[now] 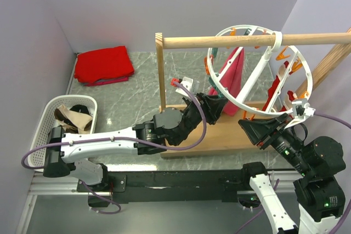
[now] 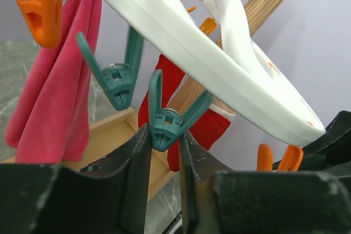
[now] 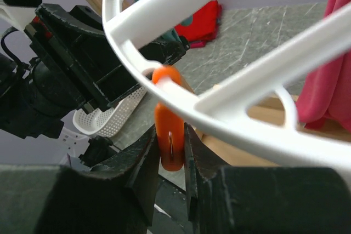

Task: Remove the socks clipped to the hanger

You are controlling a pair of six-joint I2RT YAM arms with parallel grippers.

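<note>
From above, the hanger (image 1: 256,76) hangs tilted from the wooden rail (image 1: 219,41) over the wooden base (image 1: 219,130) on the counter (image 1: 131,97). A pink sock (image 1: 233,83) droops at its left side and a red sock (image 1: 274,89) at its right. Both arms reach in under the ring, the left claw (image 1: 216,105) by the pink sock's lower end and the right claw (image 1: 255,130) below the near rim. That view is too distant to show what either one has. The left wrist view settles its own side: the fingers (image 2: 137,157) of the left claw press against either side of a teal peg (image 2: 164,121), closed on its lower end, while a second teal peg (image 2: 118,83) hangs just beside it. The red sock shows behind the gripped peg, and whether that peg bites it cannot be told. A second orange peg (image 2: 44,4) sits at the top of the pink sock. The right wrist view shows the right claw clamped on an orange peg (image 3: 169,130) that hangs from the white rim. Only the overhead view looks into the white basket (image 1: 41,135) at the counter's left, where a brown-and-cream sock (image 1: 71,118) and a black sock (image 1: 81,109) lie. The folded red cloth (image 1: 104,65) lies well behind the basket.
</note>
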